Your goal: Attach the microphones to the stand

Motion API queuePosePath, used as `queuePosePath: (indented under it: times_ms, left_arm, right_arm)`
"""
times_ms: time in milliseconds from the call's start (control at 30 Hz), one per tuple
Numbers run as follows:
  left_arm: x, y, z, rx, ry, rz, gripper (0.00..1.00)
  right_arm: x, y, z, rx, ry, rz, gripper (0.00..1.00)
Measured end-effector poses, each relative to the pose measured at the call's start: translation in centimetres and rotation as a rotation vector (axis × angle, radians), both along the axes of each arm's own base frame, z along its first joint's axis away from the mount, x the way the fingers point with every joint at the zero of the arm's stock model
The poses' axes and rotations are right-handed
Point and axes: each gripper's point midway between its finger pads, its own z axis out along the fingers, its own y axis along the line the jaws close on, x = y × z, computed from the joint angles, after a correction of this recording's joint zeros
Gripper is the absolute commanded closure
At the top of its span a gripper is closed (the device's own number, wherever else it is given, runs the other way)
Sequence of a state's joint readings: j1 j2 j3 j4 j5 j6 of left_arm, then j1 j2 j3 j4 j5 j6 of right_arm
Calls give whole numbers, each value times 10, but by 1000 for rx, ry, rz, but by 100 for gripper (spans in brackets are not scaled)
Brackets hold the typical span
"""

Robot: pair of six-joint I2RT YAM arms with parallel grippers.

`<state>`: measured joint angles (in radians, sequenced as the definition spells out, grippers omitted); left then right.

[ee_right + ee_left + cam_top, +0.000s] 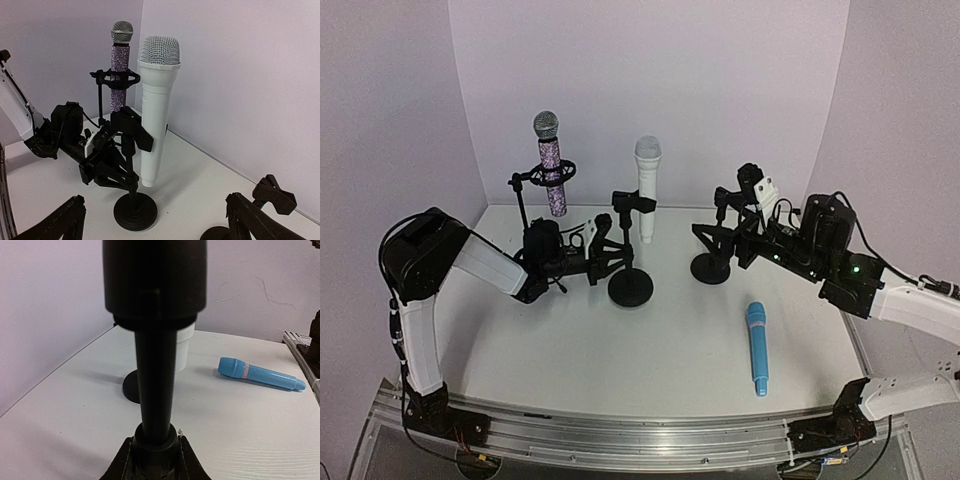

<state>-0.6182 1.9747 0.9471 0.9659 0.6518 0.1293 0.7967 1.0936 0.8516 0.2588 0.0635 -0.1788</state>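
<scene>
The purple-glitter microphone [550, 168] stands upright in the clip of the back-left stand [521, 195]. The white microphone [646, 190] stands upright in the clip of the middle stand [631, 288]. The light blue microphone [757, 347] lies flat on the table at the front right. My left gripper [605, 258] is shut on the middle stand's pole [155, 390], about halfway up. My right gripper [720, 240] is open and empty, next to the third, empty stand [711, 268]. In the right wrist view the white microphone [157, 115] and the purple one [120, 70] show upright.
The empty stand's clip [274, 192] and base [217, 234] sit by my right finger. The blue microphone [260, 375] lies to the front right of the middle stand's base [131, 387]. White walls close the table at the back and sides.
</scene>
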Motion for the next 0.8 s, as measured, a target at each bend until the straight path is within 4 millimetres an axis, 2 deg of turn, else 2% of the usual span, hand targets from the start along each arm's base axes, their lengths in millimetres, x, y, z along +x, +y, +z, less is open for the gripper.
queuePosePath:
  times_ms: [267,567,600,633,700,733,800]
  left_arm:
    - [43,1,-25,37,39,45,100]
    - [51,4,-27,47,24,38,100]
    - [51,4,-27,49,21,35,97]
    - [51,4,-28,50,17,34,89]
    - [50,4,-28,49,8,29,65]
    - [50,4,-28,49,5,27,57]
    - [49,4,-27,47,-2,19,49]
  right_arm:
    - [8,-5,-4,2,17,-10,4]
    - [15,-7,-10,1,40,-17,4]
    - [17,-8,-12,1,46,-21,4]
    - [19,-8,-14,1,55,-26,4]
    - [24,-10,-20,-4,75,-40,4]
    - [27,-11,-25,-11,91,-51,4]
    - [35,-14,-36,-29,126,-82,4]
